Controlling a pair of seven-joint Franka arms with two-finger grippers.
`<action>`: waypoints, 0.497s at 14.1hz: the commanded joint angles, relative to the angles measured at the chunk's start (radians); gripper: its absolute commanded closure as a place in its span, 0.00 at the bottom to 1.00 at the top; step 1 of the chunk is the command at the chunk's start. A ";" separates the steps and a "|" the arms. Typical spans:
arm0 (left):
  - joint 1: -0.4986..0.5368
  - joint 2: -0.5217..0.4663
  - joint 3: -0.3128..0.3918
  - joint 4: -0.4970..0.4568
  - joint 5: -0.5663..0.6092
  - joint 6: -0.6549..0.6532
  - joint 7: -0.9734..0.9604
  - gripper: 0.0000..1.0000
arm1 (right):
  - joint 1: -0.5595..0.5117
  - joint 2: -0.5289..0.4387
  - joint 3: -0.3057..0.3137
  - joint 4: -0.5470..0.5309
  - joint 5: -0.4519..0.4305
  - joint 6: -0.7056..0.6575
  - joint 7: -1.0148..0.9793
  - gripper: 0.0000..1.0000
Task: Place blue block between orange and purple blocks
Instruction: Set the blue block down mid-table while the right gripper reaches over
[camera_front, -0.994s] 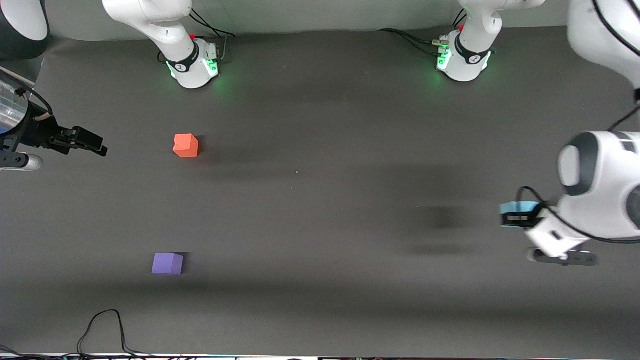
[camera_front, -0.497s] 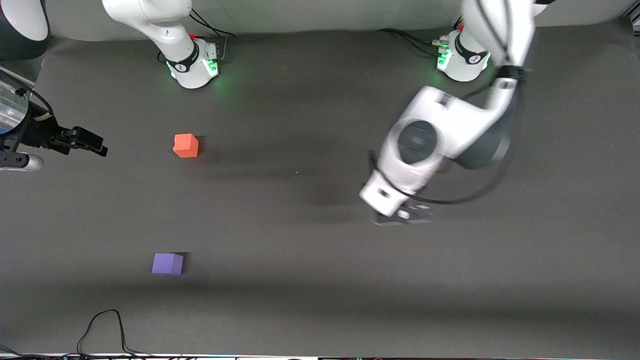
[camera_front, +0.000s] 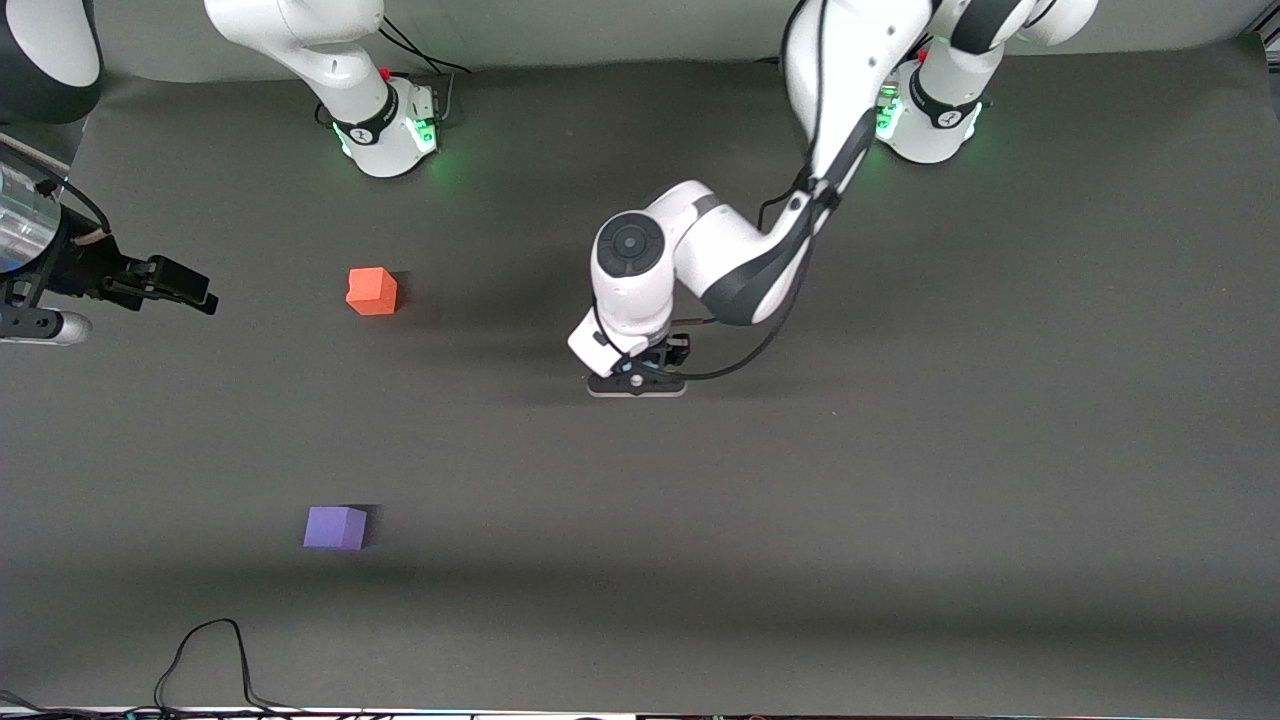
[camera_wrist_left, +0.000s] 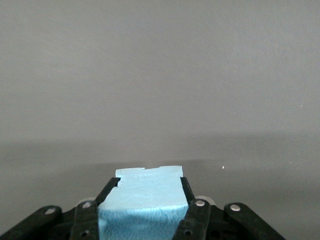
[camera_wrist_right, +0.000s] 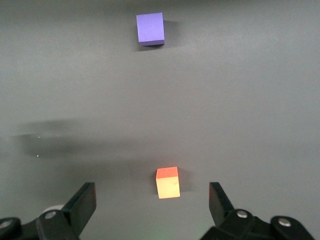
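My left gripper hangs over the middle of the table, shut on the light blue block. The block fills the gap between the fingers in the left wrist view. In the front view my hand hides almost all of it. The orange block sits toward the right arm's end of the table. The purple block sits nearer the front camera than the orange one. My right gripper waits at the right arm's end of the table, open and empty. Its wrist view shows the orange block and the purple block.
A dark grey mat covers the table. The two arm bases stand along its edge farthest from the front camera. A black cable loops at the edge nearest that camera.
My left arm has swung from the left arm's end of the table to over the middle, carrying the blue block. The right arm and the orange and purple blocks have not moved.
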 joint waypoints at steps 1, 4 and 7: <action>-0.050 0.070 0.020 0.029 0.019 0.053 -0.039 0.67 | 0.027 0.004 0.002 -0.006 -0.019 0.009 0.015 0.00; -0.066 0.116 0.020 0.029 0.025 0.096 -0.049 0.66 | 0.028 0.006 0.002 -0.006 -0.019 0.006 0.016 0.00; -0.067 0.133 0.022 0.029 0.025 0.106 -0.054 0.16 | 0.028 0.006 0.002 -0.005 -0.018 0.003 0.015 0.00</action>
